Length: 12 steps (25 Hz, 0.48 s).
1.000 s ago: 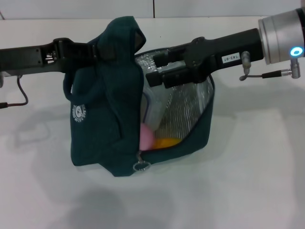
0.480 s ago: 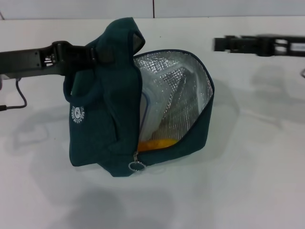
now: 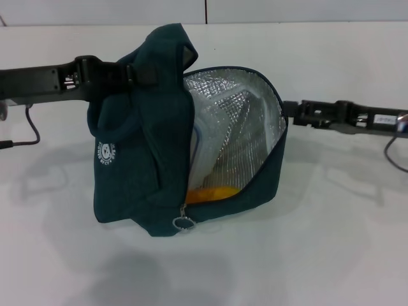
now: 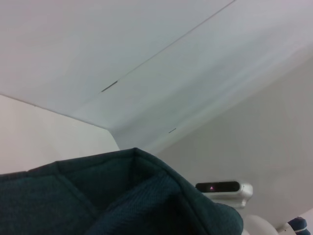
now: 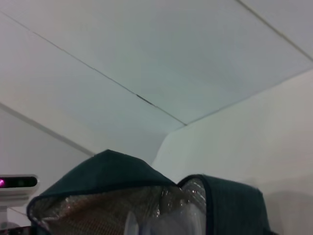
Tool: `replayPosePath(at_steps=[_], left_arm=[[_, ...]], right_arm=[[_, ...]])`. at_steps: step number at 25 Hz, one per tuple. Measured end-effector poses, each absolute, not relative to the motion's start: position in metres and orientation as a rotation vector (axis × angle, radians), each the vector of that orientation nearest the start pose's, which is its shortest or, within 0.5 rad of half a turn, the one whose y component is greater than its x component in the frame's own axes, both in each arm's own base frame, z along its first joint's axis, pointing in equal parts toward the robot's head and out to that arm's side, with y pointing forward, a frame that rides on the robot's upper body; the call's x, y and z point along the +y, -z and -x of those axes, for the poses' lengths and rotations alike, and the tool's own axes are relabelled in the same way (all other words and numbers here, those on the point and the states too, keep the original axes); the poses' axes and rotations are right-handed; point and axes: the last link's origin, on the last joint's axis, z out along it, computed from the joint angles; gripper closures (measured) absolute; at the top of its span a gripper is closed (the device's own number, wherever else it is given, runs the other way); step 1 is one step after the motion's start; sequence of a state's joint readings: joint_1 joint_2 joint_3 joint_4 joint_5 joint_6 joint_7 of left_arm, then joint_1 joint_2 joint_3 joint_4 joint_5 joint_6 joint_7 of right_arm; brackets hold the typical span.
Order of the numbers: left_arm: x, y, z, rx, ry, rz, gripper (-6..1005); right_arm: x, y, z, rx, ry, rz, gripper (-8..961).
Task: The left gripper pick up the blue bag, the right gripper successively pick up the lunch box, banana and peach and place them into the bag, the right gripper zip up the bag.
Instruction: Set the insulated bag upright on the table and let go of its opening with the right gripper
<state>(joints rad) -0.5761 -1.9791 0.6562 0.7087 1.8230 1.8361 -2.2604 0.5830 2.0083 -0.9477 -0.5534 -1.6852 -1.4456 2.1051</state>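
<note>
The blue bag (image 3: pixel 140 159) hangs at the middle of the head view, its mouth open to the right and its foil lining showing. My left gripper (image 3: pixel 135 72) comes in from the left and is shut on the bag's handles at the top. Inside, the lunch box (image 3: pixel 201 150) stands on edge and the banana (image 3: pixel 211 193) lies at the bottom. The peach is hidden. The zipper's ring pull (image 3: pixel 183 223) hangs at the lower front. My right gripper (image 3: pixel 288 109) is outside the bag, just beside its right rim. The bag's fabric also shows in the left wrist view (image 4: pixel 122 196), and its open mouth in the right wrist view (image 5: pixel 122 205).
The white table (image 3: pixel 319 242) lies under and around the bag. A cable (image 3: pixel 29 131) hangs from the left arm at the far left. A white wall with a seam (image 3: pixel 205 9) stands behind.
My right gripper has come out of the bag, swung right, and now sits lower beside the right rim. The peach, seen inside one second ago, has dropped out of sight.
</note>
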Motion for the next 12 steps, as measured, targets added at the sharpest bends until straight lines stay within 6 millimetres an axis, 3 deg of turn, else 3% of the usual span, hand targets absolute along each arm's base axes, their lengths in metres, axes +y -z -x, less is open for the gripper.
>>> replayPosePath(at_steps=[7,12], left_arm=[[0.334,-0.064,0.225,-1.621,1.106,2.611,963],[0.334,-0.065,0.225,-1.622,1.105,2.610,963]], right_arm=[[0.362,0.017,-0.233,1.613,-0.902,2.474,209],[0.363,0.017,-0.233,1.519,-0.902,2.509,256]])
